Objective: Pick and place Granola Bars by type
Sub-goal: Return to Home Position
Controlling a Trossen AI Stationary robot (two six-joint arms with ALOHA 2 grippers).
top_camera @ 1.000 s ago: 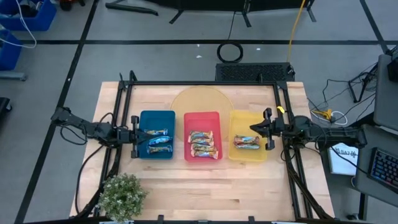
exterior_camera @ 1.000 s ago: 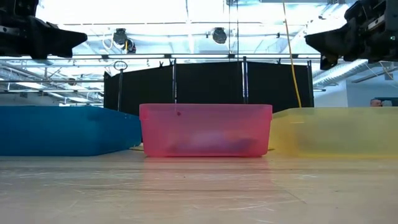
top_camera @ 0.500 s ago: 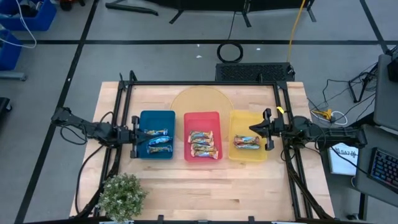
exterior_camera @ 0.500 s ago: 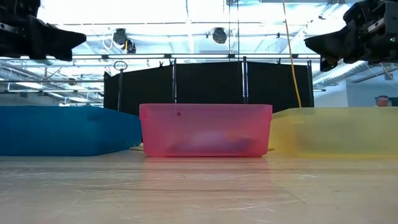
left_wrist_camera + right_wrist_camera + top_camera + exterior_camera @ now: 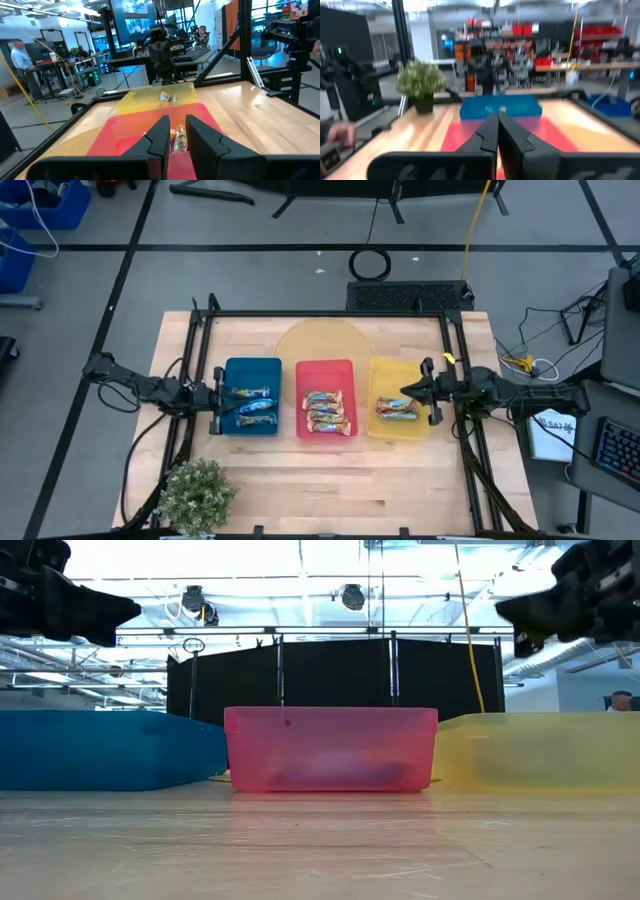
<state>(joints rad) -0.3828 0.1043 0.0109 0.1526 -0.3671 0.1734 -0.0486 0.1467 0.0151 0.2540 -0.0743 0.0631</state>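
Three trays stand in a row on the table. The blue tray [image 5: 232, 375] holds three bars [image 5: 253, 405], the red tray [image 5: 326, 370] several bars [image 5: 328, 412], and the yellow tray [image 5: 400, 430] orange-and-gold bars [image 5: 396, 409]. My left gripper [image 5: 226, 402] hovers over the blue tray's left edge, its fingers a little apart [image 5: 177, 122]. My right gripper [image 5: 410, 398] hovers over the yellow tray's right side, shut [image 5: 497, 117]. In the low view both grippers [image 5: 125, 610] [image 5: 505, 610] hang well above the trays.
A potted plant [image 5: 195, 495] stands at the table's near left corner. A round pale board [image 5: 322, 338] lies behind the trays. Black frame rails [image 5: 200, 360] [image 5: 455, 360] run along the left and right sides. Bare wood lies in front of the trays. A hand [image 5: 340, 132] shows beyond the table.
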